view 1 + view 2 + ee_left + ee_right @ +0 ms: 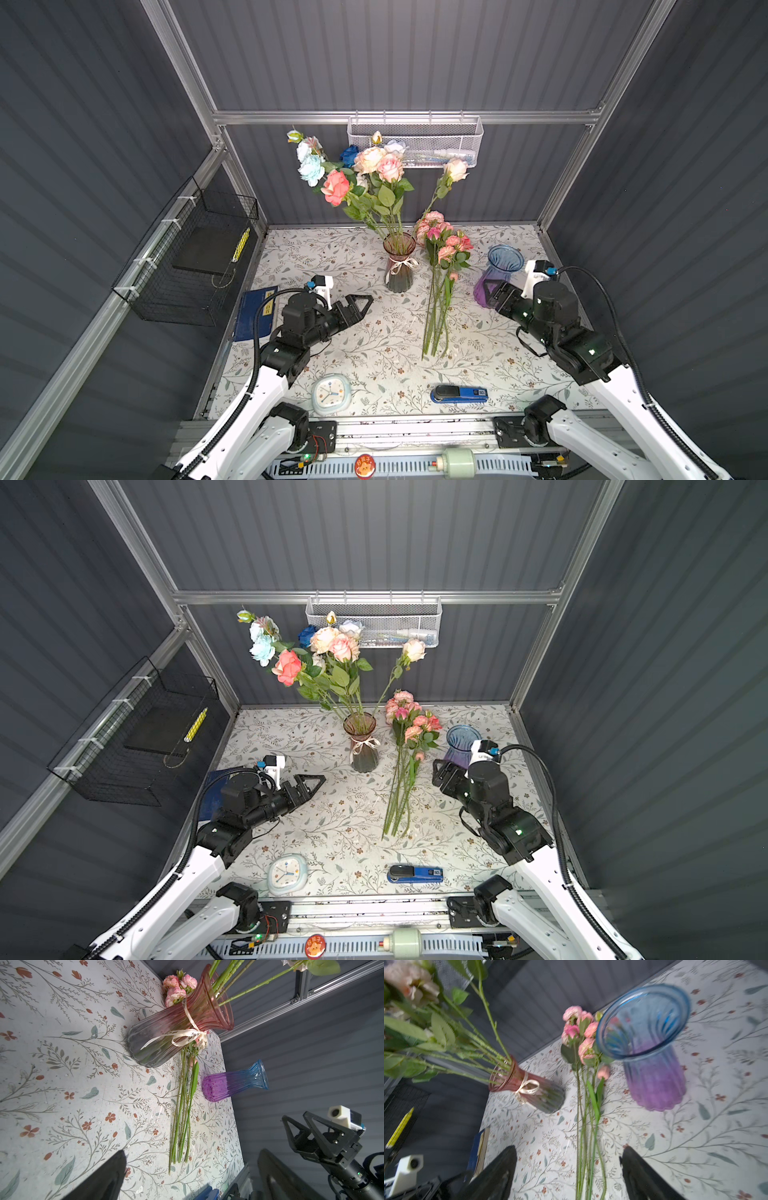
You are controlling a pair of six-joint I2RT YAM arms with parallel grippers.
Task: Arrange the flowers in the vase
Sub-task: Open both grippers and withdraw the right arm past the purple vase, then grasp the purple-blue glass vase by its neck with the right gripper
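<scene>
Between pink vase (399,270) and blue vase (505,257), loose flowers (444,247) flat.

My floral-print table (374,332) carries a pink ribboned vase (399,266) at the back, loose pink flowers (440,291) lying just beside it, a blue-purple vase (496,270) (upright too), a clock (331,393) and blue stapler (459,394) near me, and a blue book (255,312) at its left edge.

The pink-grey vase (399,272), blue-purple vase (495,272), floral-patterned tablecloth (374,336).
</scene>
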